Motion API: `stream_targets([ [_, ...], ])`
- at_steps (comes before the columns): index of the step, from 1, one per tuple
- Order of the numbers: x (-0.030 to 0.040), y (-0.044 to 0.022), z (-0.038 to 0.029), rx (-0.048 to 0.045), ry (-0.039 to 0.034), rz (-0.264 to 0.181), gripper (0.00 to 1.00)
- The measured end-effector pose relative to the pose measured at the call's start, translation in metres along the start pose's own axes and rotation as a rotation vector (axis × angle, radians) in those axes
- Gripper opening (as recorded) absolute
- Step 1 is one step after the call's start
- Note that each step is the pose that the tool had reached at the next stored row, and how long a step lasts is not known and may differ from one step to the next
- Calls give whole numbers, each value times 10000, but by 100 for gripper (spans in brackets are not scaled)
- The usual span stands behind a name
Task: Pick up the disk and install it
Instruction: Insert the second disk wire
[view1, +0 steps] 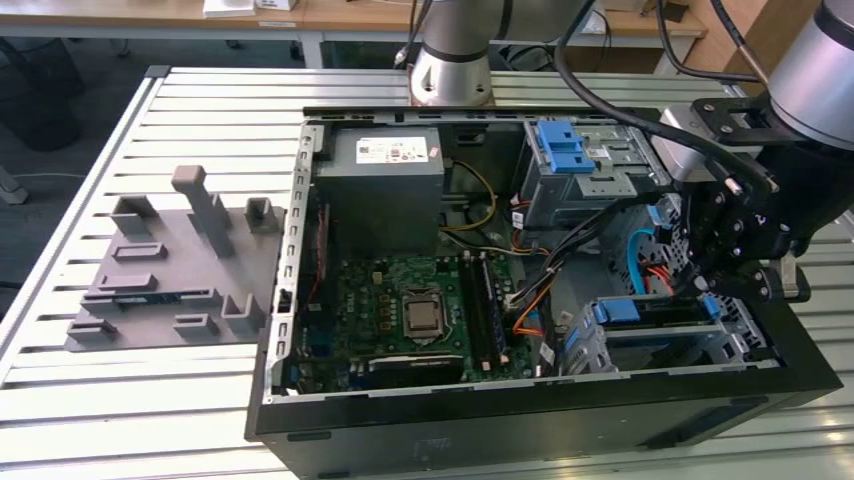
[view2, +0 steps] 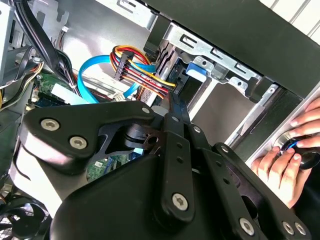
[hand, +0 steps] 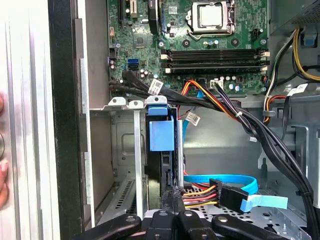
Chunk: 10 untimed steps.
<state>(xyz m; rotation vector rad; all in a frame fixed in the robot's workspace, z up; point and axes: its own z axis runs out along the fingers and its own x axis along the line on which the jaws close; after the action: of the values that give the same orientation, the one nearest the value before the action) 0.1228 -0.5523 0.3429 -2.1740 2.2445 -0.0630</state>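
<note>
The disk (hand: 167, 167) stands on edge in the metal drive cage (hand: 125, 150) at the front of the open computer case (view1: 534, 420), its blue plastic tab (hand: 161, 132) toward the motherboard. In the exterior view the disk's blue rail (view1: 650, 311) shows in the lower bay on the exterior view's right. My gripper (hand: 173, 196) reaches down into the case right behind the disk. Its black fingers are shut together, with the tips at the disk's rear end by the cable plugs. In the second wrist view the gripper (view2: 175, 107) points at the cage beside the blue tab (view2: 197, 69).
Orange, red and blue cables (hand: 220, 192) crowd the space around the fingers. The motherboard (view1: 414, 310), a grey box (view1: 387, 190) and a blue ridged clip (view1: 567, 150) fill the case. A grey fixture (view1: 174, 270) lies on the table. A person's hand (view2: 285, 160) rests outside the case.
</note>
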Motion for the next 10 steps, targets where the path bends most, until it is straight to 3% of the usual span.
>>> stream_targets([
  [10, 1, 34, -11, 5, 2, 0, 11],
])
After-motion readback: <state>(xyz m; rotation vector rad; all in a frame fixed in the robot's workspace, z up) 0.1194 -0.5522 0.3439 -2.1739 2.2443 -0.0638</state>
